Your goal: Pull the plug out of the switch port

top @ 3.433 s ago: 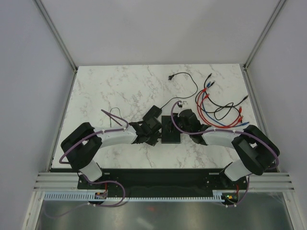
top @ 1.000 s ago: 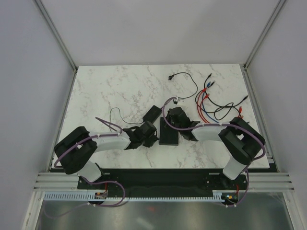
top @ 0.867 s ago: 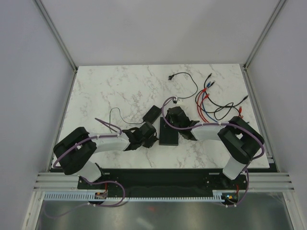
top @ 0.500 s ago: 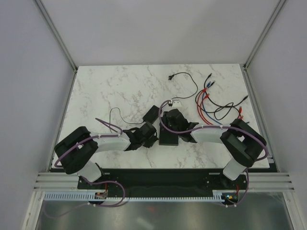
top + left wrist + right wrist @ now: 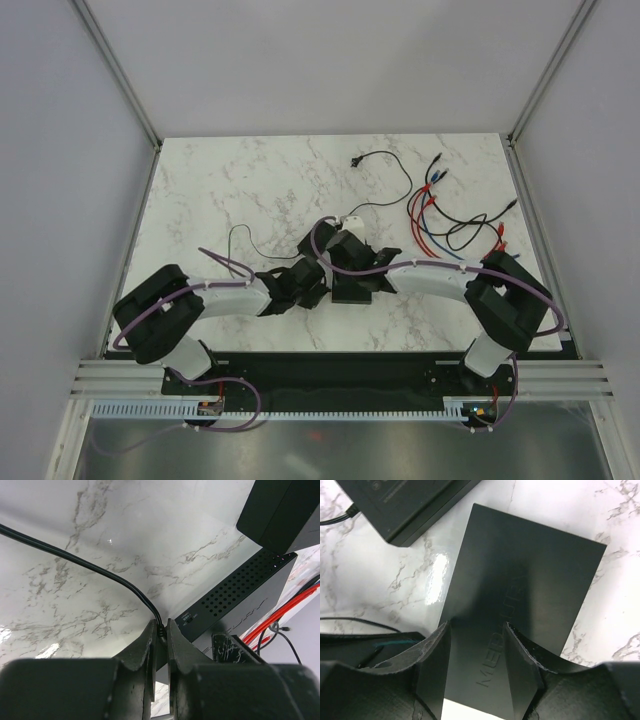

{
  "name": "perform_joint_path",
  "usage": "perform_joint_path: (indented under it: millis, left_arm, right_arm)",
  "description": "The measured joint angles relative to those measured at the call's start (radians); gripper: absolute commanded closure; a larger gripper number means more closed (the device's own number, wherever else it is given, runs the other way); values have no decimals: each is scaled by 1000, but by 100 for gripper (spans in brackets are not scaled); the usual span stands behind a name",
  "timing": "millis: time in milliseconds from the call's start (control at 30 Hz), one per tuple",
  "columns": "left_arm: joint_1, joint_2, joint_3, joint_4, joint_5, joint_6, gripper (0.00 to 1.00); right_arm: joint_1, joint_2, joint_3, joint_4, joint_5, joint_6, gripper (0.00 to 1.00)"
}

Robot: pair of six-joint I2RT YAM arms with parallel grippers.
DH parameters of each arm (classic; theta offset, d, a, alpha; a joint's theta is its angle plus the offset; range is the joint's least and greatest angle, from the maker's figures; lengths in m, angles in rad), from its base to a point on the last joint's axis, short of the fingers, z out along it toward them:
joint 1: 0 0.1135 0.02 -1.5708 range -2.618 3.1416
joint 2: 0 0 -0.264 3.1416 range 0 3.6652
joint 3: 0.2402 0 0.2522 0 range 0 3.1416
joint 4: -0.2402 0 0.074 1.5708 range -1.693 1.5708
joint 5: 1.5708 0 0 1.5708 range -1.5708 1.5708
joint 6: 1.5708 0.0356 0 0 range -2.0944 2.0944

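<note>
Matte-black flat switch (image 5: 535,580) lies beneath the half-open right tool (image 5: 476,630); the left tool (image 5: 160,636) pinches its thin-corded plug (image 5: 160,628).

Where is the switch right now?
In the right wrist view, the switch lies on the marble below the open right pincer, beside the smaller black box.

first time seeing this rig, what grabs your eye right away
Both arms crowd together at mid-table over the switch. In the left wrist view the left fingers are pinched on a black cord right where it meets the switch's perforated side, while the right fingers spread open above its flat top. A tangle of red, blue and black cables lies at the far right of the marble table.
</note>
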Motion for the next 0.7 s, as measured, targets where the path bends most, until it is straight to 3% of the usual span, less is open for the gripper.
perform_joint_path:
  millis: [233, 700]
  left_arm:
    - [-2, -14, -40, 63, -1, -1, 98]
    - [-3, -23, -78, 127, -4, -3, 98]
  right_arm:
    - [34, 67, 97, -100, 56, 8, 36]
    - [68, 128, 159, -164, 140, 21, 36]
